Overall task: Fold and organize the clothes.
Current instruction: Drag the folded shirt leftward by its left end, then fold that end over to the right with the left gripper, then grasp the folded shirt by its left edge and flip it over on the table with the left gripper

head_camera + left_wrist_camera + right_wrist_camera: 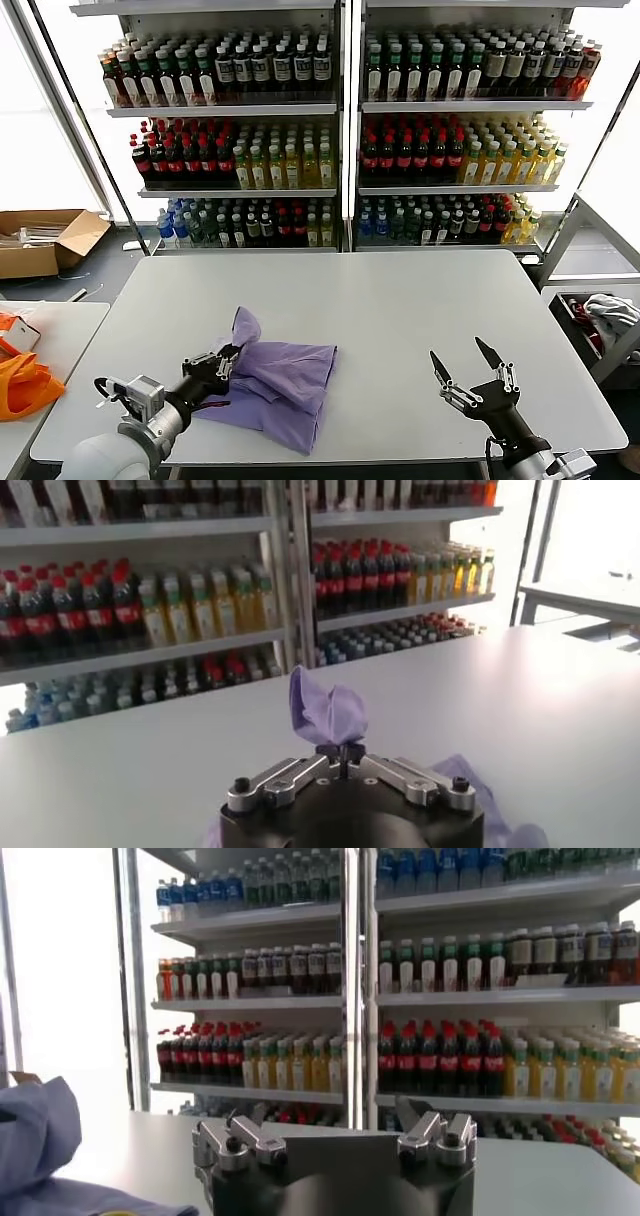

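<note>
Lavender T-shirt (280, 380) lies crumpled on the white table (400, 310), toward the robot's left and near the front edge. Bulk of the cloth is flat-ish w/ folds, spread toward table center; one corner is pulled up into a peak (244, 325) above the rest.

Left gripper (226, 360) is raised well above the table at the shirt's left side, jaws closed tight, pinching the fabric. Left wrist view: fingertips (340, 750) meet together w/ a bunch of purple cloth (325, 710) sticking up right past them, more cloth (490, 815) trailing beside the gripper body. Left arm comes in from the front-left corner.

Right gripper (466, 368) hovers over bare table on the robot's right, near the front edge, well apart from the shirt. Jaws spread wide, nothing between them. Right wrist view: both fingers (440, 1138) apart, empty; edge of the purple cloth (40, 1138) seen far off to the side.

Bkgd: two shelf units (345, 120) full of drink bottles behind the table. Cardboard box (45, 240) on the floor at far left. Orange bag (25, 385) on a second table (60, 330) at left. Bin w/ cloth (605, 320) at right, contents unclear.
</note>
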### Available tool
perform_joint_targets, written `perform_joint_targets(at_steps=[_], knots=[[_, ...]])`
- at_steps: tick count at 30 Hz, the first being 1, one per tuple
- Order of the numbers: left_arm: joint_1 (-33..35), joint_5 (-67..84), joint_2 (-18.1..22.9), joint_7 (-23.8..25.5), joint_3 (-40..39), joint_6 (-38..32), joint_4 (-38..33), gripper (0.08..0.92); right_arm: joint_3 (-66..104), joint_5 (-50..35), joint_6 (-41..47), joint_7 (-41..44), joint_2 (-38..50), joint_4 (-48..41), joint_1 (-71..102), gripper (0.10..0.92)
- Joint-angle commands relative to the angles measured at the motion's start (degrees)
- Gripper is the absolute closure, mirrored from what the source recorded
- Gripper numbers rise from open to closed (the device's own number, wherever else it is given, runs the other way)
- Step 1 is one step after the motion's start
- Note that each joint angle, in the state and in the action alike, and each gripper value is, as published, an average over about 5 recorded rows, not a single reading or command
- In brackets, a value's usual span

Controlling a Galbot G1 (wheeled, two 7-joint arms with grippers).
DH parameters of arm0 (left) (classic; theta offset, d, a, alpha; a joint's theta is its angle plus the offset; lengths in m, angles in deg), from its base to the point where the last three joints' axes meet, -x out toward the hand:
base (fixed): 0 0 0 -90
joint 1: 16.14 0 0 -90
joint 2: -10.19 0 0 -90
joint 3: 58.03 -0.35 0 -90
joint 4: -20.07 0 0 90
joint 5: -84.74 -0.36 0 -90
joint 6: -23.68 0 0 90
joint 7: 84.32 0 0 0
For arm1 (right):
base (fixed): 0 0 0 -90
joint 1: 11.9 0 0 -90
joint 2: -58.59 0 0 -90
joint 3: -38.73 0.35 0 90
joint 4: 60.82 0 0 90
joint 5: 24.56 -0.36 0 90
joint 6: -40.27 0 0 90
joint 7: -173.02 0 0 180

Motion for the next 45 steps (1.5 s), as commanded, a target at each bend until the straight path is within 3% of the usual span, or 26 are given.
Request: perform_joint_targets(at_steps=[1, 8, 13, 20, 26, 34, 39, 45], knots=[[-9.4, -8.2, 8.0, 0.6, -16.8, -1.1, 14.7, 0.907, -0.3, 1.2, 0.5, -0.1, -0.6, 0.4, 0.2, 0.203], [-10.4, -3.7, 11.3, -0.4, -18.0, -0.5, 14.0, 0.907, -1.1, 2.3, 0.5, -0.2, -1.2, -0.3, -0.1, 0.203], [-7.7, 6.8, 10.3, -1.1, -17.2, -0.2, 6.7, 0.894, -1.4, 2.6, 0.5, -0.4, -1.3, -0.9, -0.8, 0.203], [-3.1, 9.2, 8.5, -0.9, -14.2, 0.7, -1.3, 0.712, -1.4, 2.5, 0.5, -0.3, -1.0, -1.2, -1.3, 0.203], [-1.0, 10.2, 6.5, -0.5, -6.1, 1.2, -5.2, 0.539, -1.1, 2.3, 0.2, -0.3, -1.0, -1.2, -1.1, 0.203], [-2.7, 9.3, 4.1, 0.5, 10.3, 3.9, 5.0, 0.313, -0.5, 1.9, -0.8, -0.1, -0.9, -1.5, -0.2, 0.203], [-4.0, 8.7, 4.0, 2.3, 11.6, 3.8, 13.6, 0.195, -0.9, 2.0, -0.9, -0.1, -0.8, -1.9, -0.5, 0.203], [-4.5, 10.2, 4.9, 2.8, 9.4, 3.5, 17.2, 0.177, -0.8, 2.0, -0.5, -0.3, 0.2, -1.9, -1.3, 0.203]])
